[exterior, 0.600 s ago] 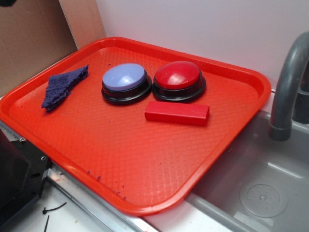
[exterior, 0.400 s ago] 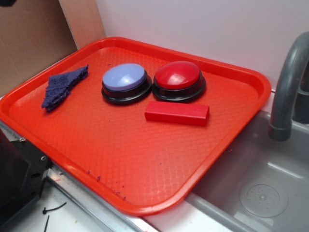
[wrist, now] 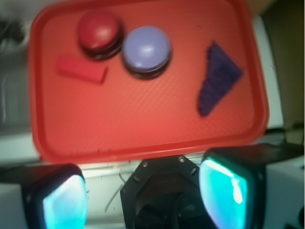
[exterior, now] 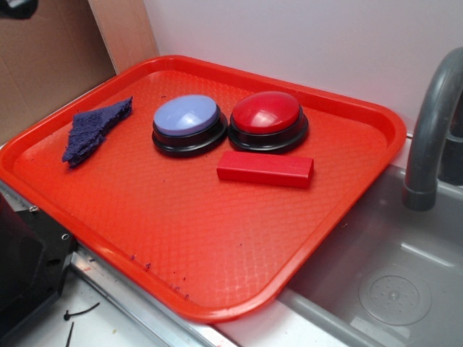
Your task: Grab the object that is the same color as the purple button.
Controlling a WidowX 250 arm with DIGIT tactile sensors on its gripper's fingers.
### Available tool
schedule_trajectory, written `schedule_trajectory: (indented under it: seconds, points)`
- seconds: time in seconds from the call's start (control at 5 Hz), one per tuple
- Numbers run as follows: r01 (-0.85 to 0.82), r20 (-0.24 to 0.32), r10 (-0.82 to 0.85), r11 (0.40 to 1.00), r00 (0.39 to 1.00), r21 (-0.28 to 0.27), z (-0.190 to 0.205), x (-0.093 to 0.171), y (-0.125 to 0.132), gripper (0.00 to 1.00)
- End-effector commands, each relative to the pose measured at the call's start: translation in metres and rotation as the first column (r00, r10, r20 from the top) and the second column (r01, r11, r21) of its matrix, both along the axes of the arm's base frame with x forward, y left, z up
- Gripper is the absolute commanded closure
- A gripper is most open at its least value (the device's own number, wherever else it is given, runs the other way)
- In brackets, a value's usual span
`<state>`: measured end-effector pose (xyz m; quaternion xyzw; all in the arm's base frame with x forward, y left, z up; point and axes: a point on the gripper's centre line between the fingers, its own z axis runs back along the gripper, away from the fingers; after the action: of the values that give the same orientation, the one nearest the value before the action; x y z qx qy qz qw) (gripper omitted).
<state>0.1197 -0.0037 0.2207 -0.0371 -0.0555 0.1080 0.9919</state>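
Note:
The object, a dark purple triangular scrap (exterior: 94,129), lies flat at the far left of the red tray (exterior: 217,246), left of the purple button (exterior: 187,116). From the wrist view the scrap (wrist: 217,78) is at the upper right and the button (wrist: 146,49) is in the upper middle. My gripper (wrist: 143,200) hangs high above the tray's near edge, open and empty, well apart from the scrap. In the exterior view only a dark bit of the gripper (exterior: 18,7) shows at the top left corner.
A red domed button (exterior: 266,114) stands right of the purple one, with a red rectangular block (exterior: 265,168) in front of it. A grey sink (exterior: 391,282) and faucet (exterior: 430,137) lie to the right. A black robot base (exterior: 25,260) sits at the lower left.
The dark bit of the gripper at the top left corner of the exterior view has come slightly further into the frame. Nothing on the tray has moved.

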Motion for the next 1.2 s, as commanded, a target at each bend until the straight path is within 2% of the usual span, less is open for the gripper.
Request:
schedule_trajectory:
  seconds: [0.0,0.2,0.4,0.6,0.8,1.0]
  points:
    - [-0.326,0.074,0.333,0.941,0.94,-0.094,-0.022,0.008,0.032,0.0]
    - [-0.487,0.094,0.493,0.87,0.865,-0.079,-0.04,0.015,0.057,0.0]
    - [-0.632,0.133,0.635,0.772,0.761,-0.068,-0.061,0.028,0.079,0.0]
    - [-0.723,0.154,0.72,0.69,0.677,-0.048,-0.09,0.046,0.096,0.0]
    - [-0.755,0.142,0.755,0.652,0.64,-0.066,-0.116,0.057,0.103,0.0]
    - [-0.799,0.113,0.799,0.599,0.591,-0.054,-0.159,0.068,0.118,0.0]
